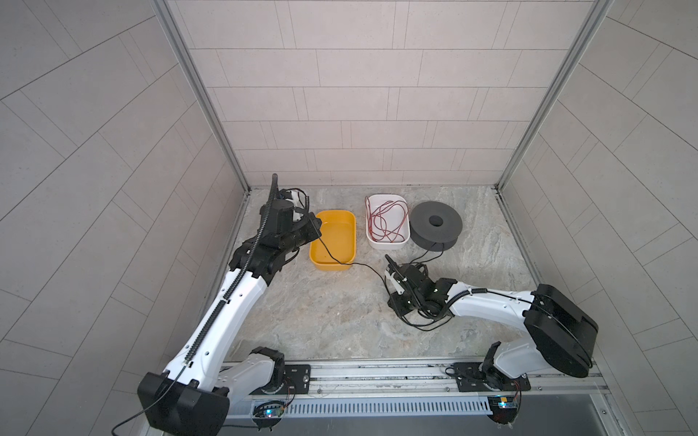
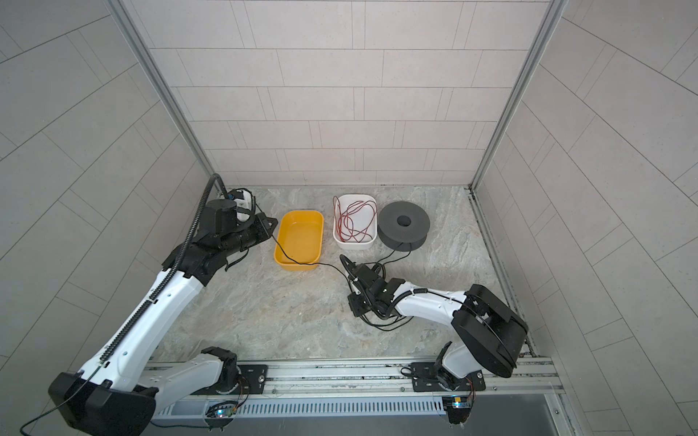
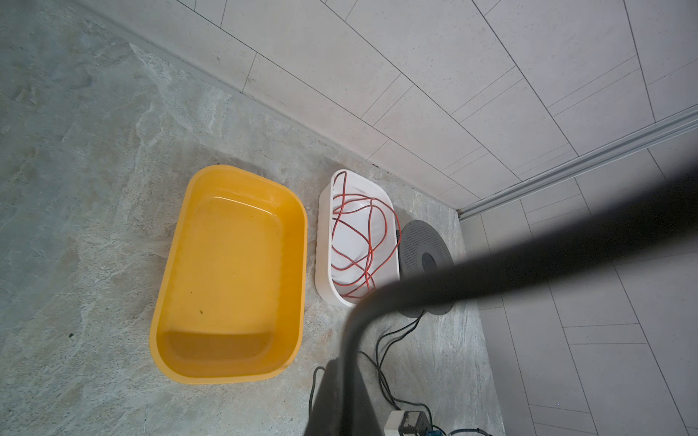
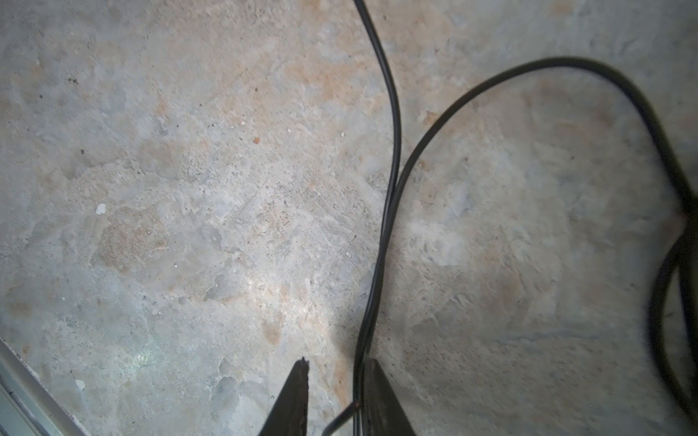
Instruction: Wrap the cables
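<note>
Stone tabletop (image 1: 340, 321) — left gripper (image 1: 318, 232) clamped on black cable (image 1: 362, 265); right gripper (image 4: 337, 364) jaws apart, cable between

black cable (image 4: 396, 132), yellow tub (image 1: 332, 267), red wire (image 3: 369, 256)

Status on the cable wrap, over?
Left gripper shut on cable. Right gripper open, cable between jaws, not clamped. Cable runs over near corner of yellow tub; loose loops under right wrist.

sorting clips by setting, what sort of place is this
Most likely a robot test booth, not a real room: tile-look walls framed by metal posts, two robot arms bolted to a rail, and a cable and spool set out on the floor.
</note>
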Robot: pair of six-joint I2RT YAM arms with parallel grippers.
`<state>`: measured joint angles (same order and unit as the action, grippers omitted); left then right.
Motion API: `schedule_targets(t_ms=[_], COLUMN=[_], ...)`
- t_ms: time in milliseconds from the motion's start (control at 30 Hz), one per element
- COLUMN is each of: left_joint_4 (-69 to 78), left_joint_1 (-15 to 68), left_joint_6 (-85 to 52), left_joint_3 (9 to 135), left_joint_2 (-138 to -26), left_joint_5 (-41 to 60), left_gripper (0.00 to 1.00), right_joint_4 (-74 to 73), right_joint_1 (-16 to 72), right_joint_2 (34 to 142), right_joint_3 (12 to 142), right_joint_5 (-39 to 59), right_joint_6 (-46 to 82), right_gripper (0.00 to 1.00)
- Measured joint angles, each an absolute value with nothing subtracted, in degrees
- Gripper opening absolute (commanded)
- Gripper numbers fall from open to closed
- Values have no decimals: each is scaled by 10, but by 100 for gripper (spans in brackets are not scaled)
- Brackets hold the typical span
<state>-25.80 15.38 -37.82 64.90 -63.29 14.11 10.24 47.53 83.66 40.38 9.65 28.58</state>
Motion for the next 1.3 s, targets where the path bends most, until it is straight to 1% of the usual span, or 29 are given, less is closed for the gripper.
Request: schedule_targets(t_ms=[233,333,433,533,633,700,800,933,1000,1167,1300], left_joint_4=[-263,-268,-274,-293,-335,-366,-404,-456,-473,-511,-528], left_joint_1=[153,149,139,125,106,94,69,13,-8,-53,-74], left_joint_6=[-374,-372,-369,-361,-342,-323,-294,-263,-254,-232,-222], left_joint_3=[649,649,650,666,724,780,870,983,1017,1023,1023], left_joint_2=[-633,-633,-633,-637,-648,-652,-653,-660,-667,-669,-672], left_joint_5=[139,139,139,138,114,83,30,-12,-33,-94,-139], left_gripper=[0,0,0,0,0,0,0,0,0,0,0], right_joint_4=[104,114,160,237,298,335,390,461,484,530,558], right_joint_1=[475,475,475,475,461,424,328,212,171,73,47], right_joint_2=[840,836,809,755,684,644,624,666,689,714,716], right_joint_3=[406,413,433,494,577,643,771,951,1010,1056,1064], right_joint_5=[85,74,52,1,-51,-68,-81,-98,-101,-134,-174], right_joint_6=[289,289,285,268,238,220,197,173,166,162,145], right_gripper=[1,0,0,0,0,0,0,0,0,0,0])
